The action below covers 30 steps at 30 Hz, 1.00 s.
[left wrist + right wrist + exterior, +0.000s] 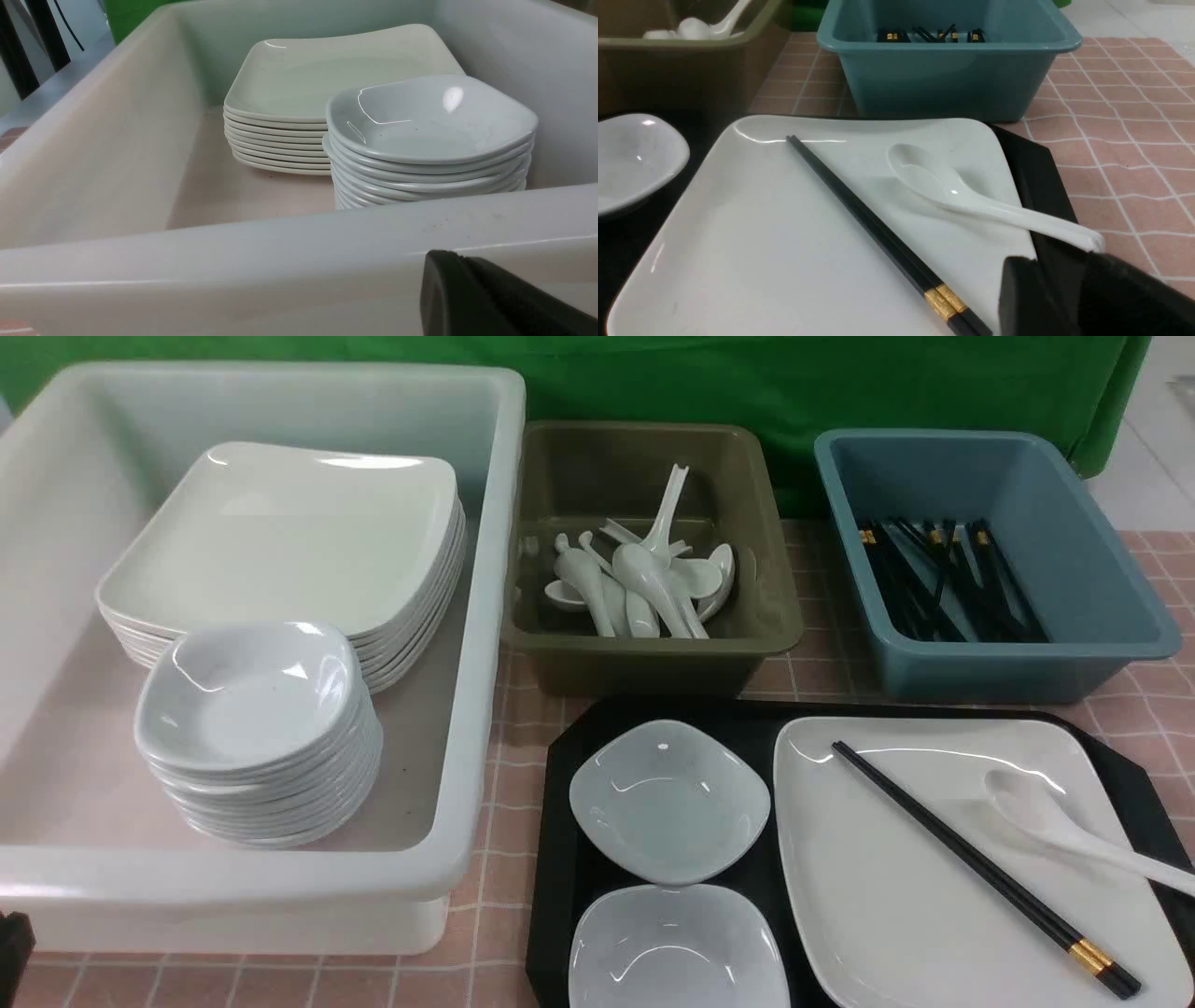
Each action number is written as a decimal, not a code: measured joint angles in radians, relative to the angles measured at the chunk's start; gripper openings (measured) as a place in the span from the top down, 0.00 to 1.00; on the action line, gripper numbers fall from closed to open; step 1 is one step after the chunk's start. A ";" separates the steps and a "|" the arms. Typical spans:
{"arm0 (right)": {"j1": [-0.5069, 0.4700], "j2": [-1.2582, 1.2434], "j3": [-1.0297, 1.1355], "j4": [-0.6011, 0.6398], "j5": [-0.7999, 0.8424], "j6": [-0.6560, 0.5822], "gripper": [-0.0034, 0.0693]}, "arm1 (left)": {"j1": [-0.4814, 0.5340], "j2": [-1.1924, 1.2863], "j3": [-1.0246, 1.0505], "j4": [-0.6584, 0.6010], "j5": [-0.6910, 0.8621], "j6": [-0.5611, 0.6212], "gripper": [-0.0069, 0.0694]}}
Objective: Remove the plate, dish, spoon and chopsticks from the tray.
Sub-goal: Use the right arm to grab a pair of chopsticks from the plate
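The black tray (553, 896) lies at the front right. It carries two small pale dishes (668, 800) (677, 947) and the large white plate (887, 915). The black chopsticks (971, 868) lie slantwise across the plate. The white spoon (1055, 826) rests on it with its handle over the right rim. In the right wrist view my right gripper (1059, 263) is open, and the tip of the spoon (952, 196) handle lies just beyond its fingertips. My left gripper (455, 256) is shut and empty, just outside the near wall of the white bin (280, 247).
The white bin (485, 616) on the left holds a stack of plates (289, 532) and a stack of dishes (252, 709). Behind the tray, an olive bin (653, 658) holds spoons and a blue bin (1008, 672) holds chopsticks. A pink checked cloth covers the table.
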 joint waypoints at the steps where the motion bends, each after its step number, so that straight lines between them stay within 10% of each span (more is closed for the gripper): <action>1: 0.000 0.000 0.000 0.000 0.000 0.000 0.62 | 0.000 0.000 0.000 0.000 0.000 0.000 0.88; 25: 0.000 0.000 0.002 0.000 -0.030 0.000 0.62 | 0.000 0.000 0.000 0.054 -0.004 0.000 0.88; 30: 0.000 0.000 0.008 0.044 -0.083 0.106 0.62 | 0.000 -0.001 0.000 -0.314 -0.108 -0.084 0.88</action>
